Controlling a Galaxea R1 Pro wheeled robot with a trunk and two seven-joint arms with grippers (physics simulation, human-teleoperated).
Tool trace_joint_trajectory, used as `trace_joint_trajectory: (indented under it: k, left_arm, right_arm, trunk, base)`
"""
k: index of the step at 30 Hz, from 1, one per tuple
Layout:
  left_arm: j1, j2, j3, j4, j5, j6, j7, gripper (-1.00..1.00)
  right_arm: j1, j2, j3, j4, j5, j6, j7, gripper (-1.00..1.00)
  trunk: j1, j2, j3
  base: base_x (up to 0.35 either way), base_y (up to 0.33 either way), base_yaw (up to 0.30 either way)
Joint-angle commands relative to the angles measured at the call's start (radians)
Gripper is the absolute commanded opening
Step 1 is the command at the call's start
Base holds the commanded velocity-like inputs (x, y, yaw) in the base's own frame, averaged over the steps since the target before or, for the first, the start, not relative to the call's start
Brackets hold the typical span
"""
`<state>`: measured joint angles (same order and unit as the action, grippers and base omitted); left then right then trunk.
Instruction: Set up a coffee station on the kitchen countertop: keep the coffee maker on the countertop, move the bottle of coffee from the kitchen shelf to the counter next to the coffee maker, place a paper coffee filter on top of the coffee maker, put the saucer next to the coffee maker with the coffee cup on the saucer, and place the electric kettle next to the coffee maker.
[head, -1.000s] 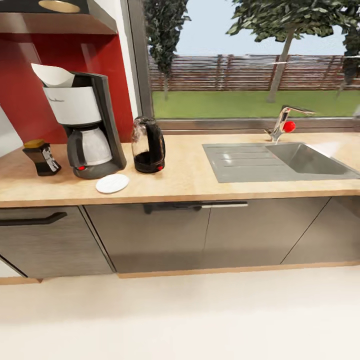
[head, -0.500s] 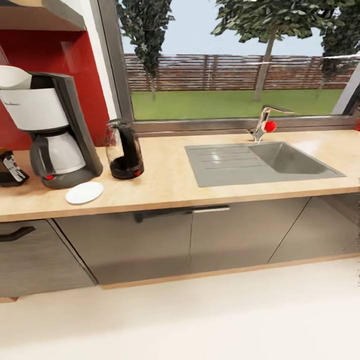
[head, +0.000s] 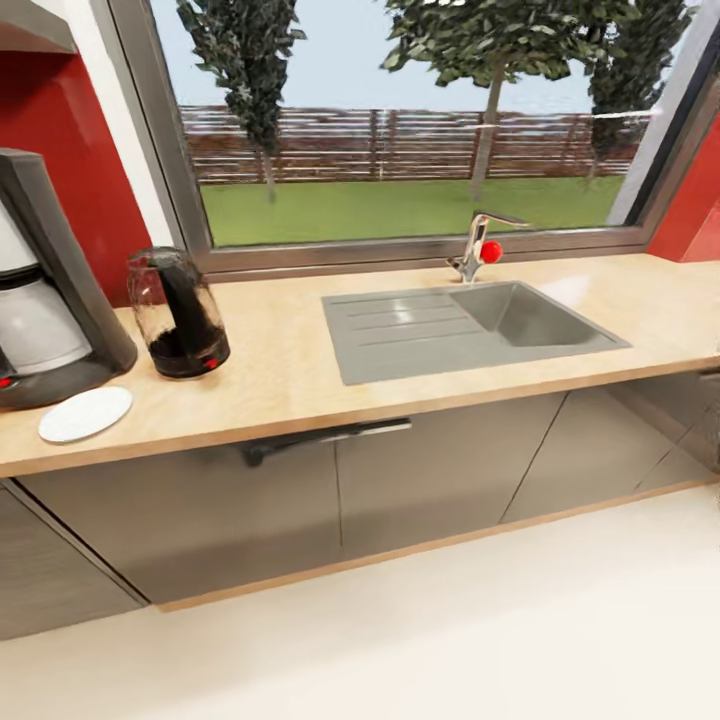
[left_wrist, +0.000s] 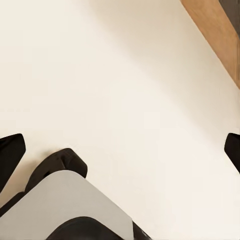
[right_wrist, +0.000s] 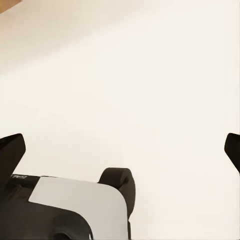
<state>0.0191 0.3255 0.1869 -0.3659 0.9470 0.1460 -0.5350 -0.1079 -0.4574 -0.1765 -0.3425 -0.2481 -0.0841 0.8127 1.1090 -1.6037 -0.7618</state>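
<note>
The coffee maker (head: 40, 300) stands at the left edge of the head view on the kitchen countertop (head: 280, 370), cut off by the frame. Its top, the paper coffee filter, the bottle of coffee and the coffee cup are out of view. The white saucer (head: 85, 414) lies bare in front of the machine near the counter's edge. Just right of the machine stands the glass electric kettle (head: 180, 315). My left gripper (left_wrist: 120, 150) and right gripper (right_wrist: 120, 147) hang open over the pale floor, both with nothing between the fingers.
A grey sink (head: 470, 325) with a red-knobbed faucet (head: 478, 245) is set into the counter's right half. Grey cabinet fronts with a black handle (head: 320, 438) run below. Cream floor (head: 450, 640) lies in front. Part of my own base (left_wrist: 65, 210) shows under the left wrist.
The head camera has swung to the right, so the whole scene slid left. The bottle of coffee and the filter have left the picture. Nothing on the counter moved.
</note>
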Motion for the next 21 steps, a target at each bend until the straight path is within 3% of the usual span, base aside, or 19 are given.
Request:
trace_joint_trajectory:
  k: [1, 6, 12, 15, 17, 18, 20, 21]
  left_arm:
    - [0.001, 0.000, 0.003, -0.002, 0.009, 0.010, -0.002, 1.00]
    - [0.001, -0.004, 0.003, -0.003, 0.009, 0.005, -0.002, 1.00]
    - [0.001, -0.020, 0.003, -0.002, 0.007, -0.055, -0.002, 1.00]
    - [0.001, -0.031, 0.001, -0.003, 0.007, -0.059, 0.009, 1.00]
    - [0.001, -0.053, -0.001, -0.006, 0.007, -0.073, 0.058, 1.00]
    - [0.001, -0.071, -0.004, -0.010, 0.007, -0.087, 0.101, 1.00]
    - [0.001, -0.092, -0.013, -0.014, 0.006, -0.104, 0.146, 1.00]
    - [0.001, -0.119, -0.036, -0.020, 0.005, -0.128, 0.193, 1.00]
  right_arm:
    - [-0.001, 0.000, -0.001, 0.002, -0.004, -0.001, 0.005, 1.00]
    - [-0.001, 0.001, -0.001, 0.002, -0.004, -0.002, 0.003, 1.00]
    - [-0.001, 0.003, -0.001, 0.002, -0.003, -0.002, 0.002, 1.00]
    - [-0.001, 0.022, -0.001, 0.003, 0.002, -0.003, -0.020, 1.00]
    - [-0.001, 0.056, -0.001, 0.003, 0.049, -0.003, -0.078, 1.00]
    - [-0.001, 0.084, -0.001, 0.003, 0.105, -0.003, -0.126, 1.00]
    - [-0.001, 0.110, -0.001, 0.003, 0.175, -0.003, -0.175, 1.00]
    - [-0.001, 0.135, -0.002, 0.003, 0.257, -0.003, -0.225, 1.00]
  trunk:
    - [0.000, 0.000, -0.001]
    - [0.000, 0.000, -0.001]
    - [0.000, 0.000, -0.001]
    - [0.000, 0.000, -0.001]
    - [0.000, 0.000, -0.001]
    - [0.000, 0.000, -0.001]
    - [0.000, 0.000, -0.001]
    - [0.000, 0.000, -0.001]
  base:
    - [0.165, -0.211, -0.036]
    - [0.175, -0.229, -0.084]
    - [0.174, -0.224, -0.251]
    - [0.076, -0.081, -0.280]
    - [0.029, -0.031, -0.283]
    - [0.017, -0.018, -0.284]
    - [0.012, -0.013, -0.284]
    - [0.007, -0.007, -0.274]
